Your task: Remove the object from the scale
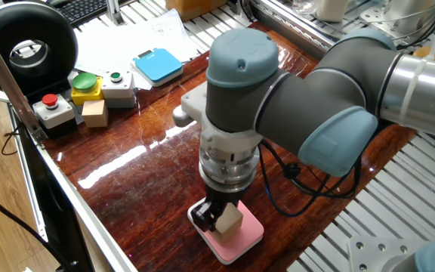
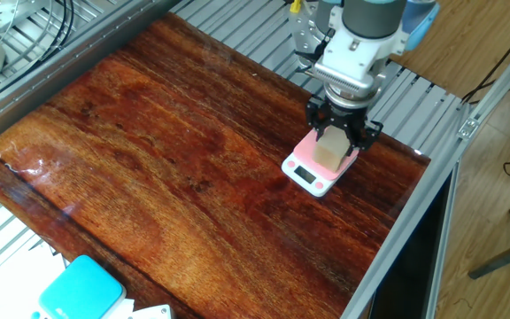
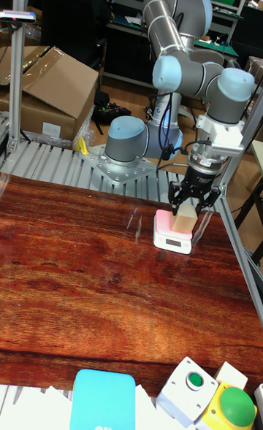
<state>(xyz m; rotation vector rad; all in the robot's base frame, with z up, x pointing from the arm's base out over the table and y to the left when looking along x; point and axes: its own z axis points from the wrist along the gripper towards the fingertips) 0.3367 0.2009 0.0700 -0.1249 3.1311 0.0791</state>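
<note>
My hand (image 2: 336,142) straddles the tan cube (image 2: 330,150) sitting on the pink scale (image 2: 305,171) near the desk (image 2: 166,159) edge. Whether its 2 fingers are clamped yet, I cannot tell. Lifting the cube away remains undone.

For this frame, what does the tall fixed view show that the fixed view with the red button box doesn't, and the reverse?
Only the tall view shows the arm's whole base, the cardboard box behind the table, and the pink scale's white display panel. Only the other view shows the red button box and the keyboard. Both show the gripper around the tan cube on the pink scale, the blue scale and the green button.
</note>
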